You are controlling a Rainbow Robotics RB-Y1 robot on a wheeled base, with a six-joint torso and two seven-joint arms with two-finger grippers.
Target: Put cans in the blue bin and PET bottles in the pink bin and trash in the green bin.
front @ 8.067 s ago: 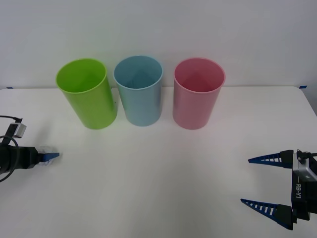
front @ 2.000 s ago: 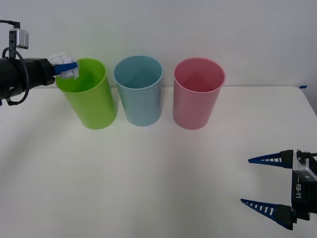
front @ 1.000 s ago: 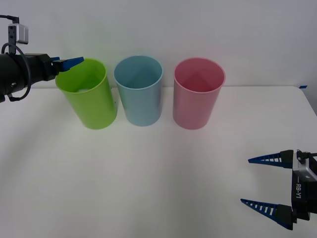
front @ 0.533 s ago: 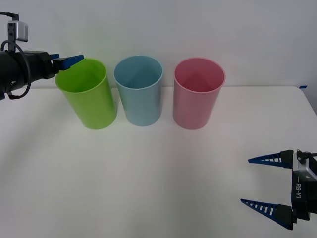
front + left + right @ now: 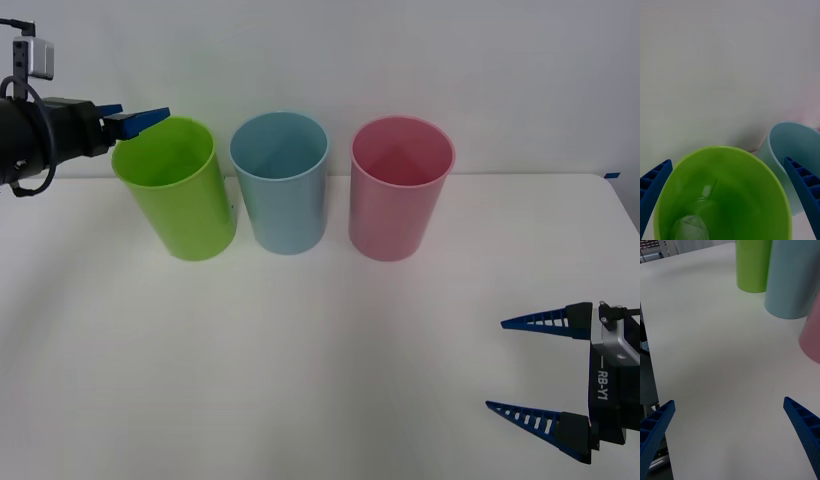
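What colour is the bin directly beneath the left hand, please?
Lime green: the green bin, clearest in the front view, under the left hand.

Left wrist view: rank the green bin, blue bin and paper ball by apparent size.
1. green bin, nearest the camera.
2. blue bin, partly hidden behind it.
3. paper ball, lying inside the green bin, smallest.

Green bin (image 5: 178, 190), blue bin (image 5: 281, 184), pink bin (image 5: 398, 190) stand in a row at far edge of tabletop (image 5: 320, 370), w/ wall close behind. Gaps btwn bins narrow. Bin mouths open from above; left pincer (image 5: 138, 120) hangs at green bin's rim. Tabletop in front of row bare across to right pincer (image 5: 538, 368) at near right.
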